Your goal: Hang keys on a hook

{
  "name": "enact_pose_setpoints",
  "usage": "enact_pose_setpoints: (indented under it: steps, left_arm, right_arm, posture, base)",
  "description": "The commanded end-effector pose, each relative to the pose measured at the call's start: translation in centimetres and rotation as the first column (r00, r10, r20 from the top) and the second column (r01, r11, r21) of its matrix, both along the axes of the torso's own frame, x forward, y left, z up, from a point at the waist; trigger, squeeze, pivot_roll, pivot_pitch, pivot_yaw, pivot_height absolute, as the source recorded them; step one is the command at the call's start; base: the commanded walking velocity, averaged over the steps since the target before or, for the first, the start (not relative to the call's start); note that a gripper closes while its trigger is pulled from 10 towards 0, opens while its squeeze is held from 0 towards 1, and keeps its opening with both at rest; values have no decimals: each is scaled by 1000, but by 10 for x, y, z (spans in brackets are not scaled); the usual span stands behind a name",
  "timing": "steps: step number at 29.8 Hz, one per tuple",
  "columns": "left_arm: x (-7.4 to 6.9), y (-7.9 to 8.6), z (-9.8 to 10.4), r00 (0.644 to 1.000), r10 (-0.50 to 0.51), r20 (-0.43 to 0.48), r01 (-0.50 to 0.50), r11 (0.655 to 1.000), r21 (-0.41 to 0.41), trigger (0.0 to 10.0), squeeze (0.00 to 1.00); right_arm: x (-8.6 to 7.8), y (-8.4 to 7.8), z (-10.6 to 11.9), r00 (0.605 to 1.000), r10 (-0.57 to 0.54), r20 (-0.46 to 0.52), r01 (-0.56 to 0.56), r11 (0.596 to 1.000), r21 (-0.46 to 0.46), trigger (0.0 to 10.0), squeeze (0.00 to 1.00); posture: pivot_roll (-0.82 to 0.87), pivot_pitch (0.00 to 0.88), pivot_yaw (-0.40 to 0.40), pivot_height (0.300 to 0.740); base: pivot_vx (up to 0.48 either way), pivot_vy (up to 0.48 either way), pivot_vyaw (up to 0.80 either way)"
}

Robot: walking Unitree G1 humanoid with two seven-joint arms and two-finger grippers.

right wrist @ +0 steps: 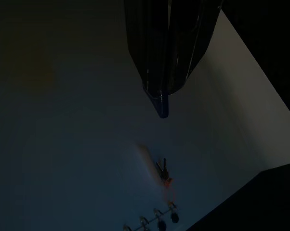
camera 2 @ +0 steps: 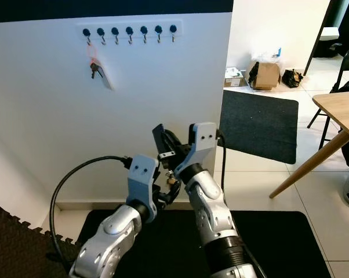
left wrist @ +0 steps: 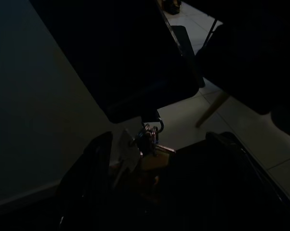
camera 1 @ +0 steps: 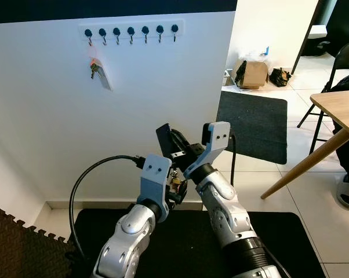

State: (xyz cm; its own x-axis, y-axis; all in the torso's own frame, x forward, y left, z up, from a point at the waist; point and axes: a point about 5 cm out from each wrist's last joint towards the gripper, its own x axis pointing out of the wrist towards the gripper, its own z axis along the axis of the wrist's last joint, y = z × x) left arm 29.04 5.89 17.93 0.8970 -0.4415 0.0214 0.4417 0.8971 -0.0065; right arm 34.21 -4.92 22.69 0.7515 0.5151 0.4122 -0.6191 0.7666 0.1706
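A bunch of keys (left wrist: 147, 144) is seen low in front of the robot, between the two wrists, dangling by its ring just below the black fingers (left wrist: 145, 91) of the right gripper (camera 1: 170, 138) and just above the left gripper (camera 1: 175, 186). The left gripper's jaws are seen spread apart on either side of the bunch in the left wrist view; whether they touch it cannot be told. The right gripper's jaws are seen pressed together, pointed up toward the wall. High on the white wall (camera 1: 47, 127) a hook rack (camera 1: 131, 31) with a row of dark knobs is mounted, and a second set of keys (camera 1: 94, 68) with an orange tag is hung from its leftmost hook. A black cable (camera 1: 84, 179) is looped beside the left arm. A dark mat (camera 1: 253, 124) is laid on the tiled floor (camera 1: 313, 191) to the right, a wooden desk (camera 1: 337, 110) is seen at the right edge, and a cardboard box (camera 1: 253, 73) is set well beyond.
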Motion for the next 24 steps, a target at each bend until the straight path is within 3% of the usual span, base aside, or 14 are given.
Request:
enact_pose_setpoints:
  steps: [1,3,4,7,8,10,16,19,20,24]
  left_arm:
    - [1,-2,-3,1000,8,-11,-8,1000,-6,8627,0]
    - [1,-2,-3,1000,8,-10,-8,1000,-6,8196,0]
    - [1,-3,-3,1000,8,-9,-8,1000,-6,7059,0]
    - [1,-3,-3,1000,8,-9,-8,1000,-5,7059,0]
    - [2,-3,-3,1000,9,-8,-9,1000,-4,5059,0]
    - [2,-2,-3,1000,11,-8,-11,1000,-1,3412,0]
    - [2,-1,-5,1000,15,-10,-15,1000,3,3176,0]
    - [2,-2,-5,1000,14,-10,-14,1000,3,3451,0]
    - [2,-2,-5,1000,15,-12,-15,1000,7,10000,0]
    - [2,-1,-6,1000,17,-13,-17,1000,11,10000,0]
  right_arm:
    - [-5,13,0,999,46,-7,-45,998,31,10000,0]
    - [-5,13,0,999,47,-7,-47,998,32,10000,0]
    - [-5,14,1,999,49,-7,-49,998,33,10000,0]
    - [-5,14,1,999,50,-7,-49,998,34,10000,0]
    - [-5,14,1,999,51,-8,-50,998,35,10000,0]
    - [-6,15,1,999,53,-8,-52,998,37,10000,0]
    - [-6,15,2,998,55,-6,-55,998,40,10000,0]
    - [-6,16,3,998,57,-4,-57,997,42,10000,0]
    - [-6,16,4,998,58,-1,-58,997,44,10000,0]
    - [-6,16,5,998,59,1,-59,997,46,10000,0]
  posture:
    - [95,213,58,740]
    - [95,214,58,740]
    - [96,215,58,740]
    - [96,216,58,740]
    - [96,217,58,740]
    - [97,219,58,740]
    - [96,219,58,740]
    - [96,219,58,740]
    - [96,221,58,740]
    - [95,222,58,740]
  base:
    - [0,0,0]
    - [0,0,0]
    - [0,0,0]
    - [0,0,0]
    - [0,0,0]
    - [0,0,0]
    - [0,0,0]
    - [0,0,0]
    - [0,0,0]
    - [0,0,0]
